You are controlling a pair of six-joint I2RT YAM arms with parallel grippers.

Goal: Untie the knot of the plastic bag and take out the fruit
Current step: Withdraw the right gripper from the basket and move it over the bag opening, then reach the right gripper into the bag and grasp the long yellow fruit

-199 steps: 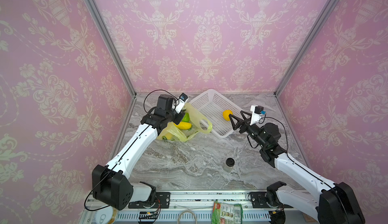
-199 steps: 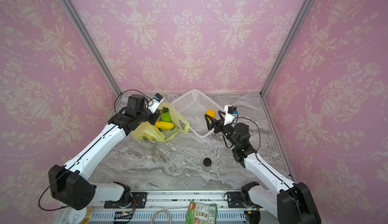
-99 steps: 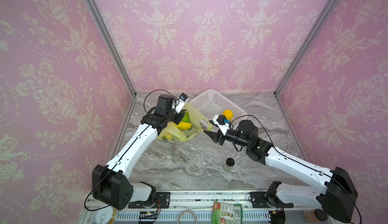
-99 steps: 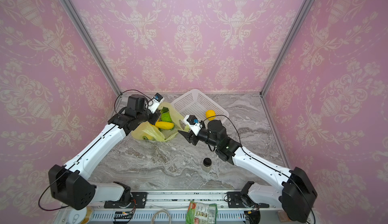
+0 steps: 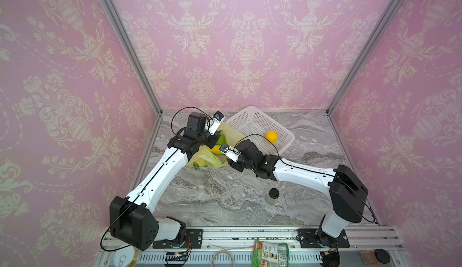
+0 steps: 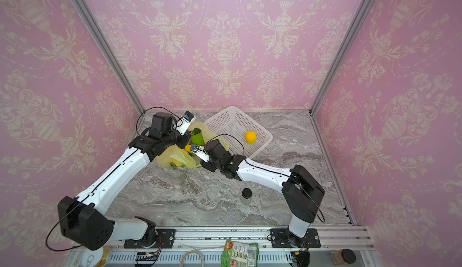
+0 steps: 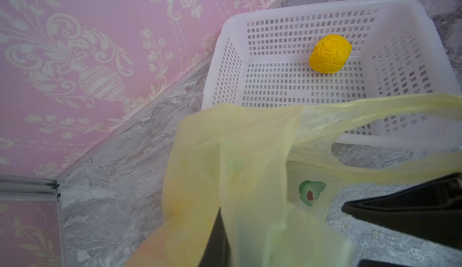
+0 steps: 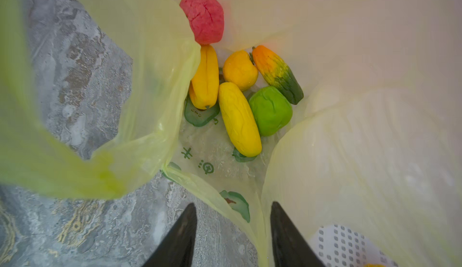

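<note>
Translucent yellow-green plastic bag point(image 8: 150, 98), small green printed marks. In the bag: pink round point(image 8: 202, 19), two long yellow pieces point(image 8: 238, 119), orange-yellow round point(image 8: 240, 69), green round point(image 8: 271, 110), orange-to-green oblong point(image 8: 277, 74). White perforated basket point(image 5: 252, 125) beside the bag; bumpy yellow ball point(image 5: 271, 137) in it. Grey veined marble desk point(image 5: 212, 195) under the bag. Pink walls point(image 5: 250, 28) behind the bag, cream damask pattern. Black right claw point(image 8: 233, 204) at bag rim.

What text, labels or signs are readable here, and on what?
No words can be quoted.
plastic bag: green crossed-stroke sign, not readable as a word.
plastic bag: green circle sign with dots beside it, a symbol and not text.
snack packet on the front rail: print too small to read.
</note>
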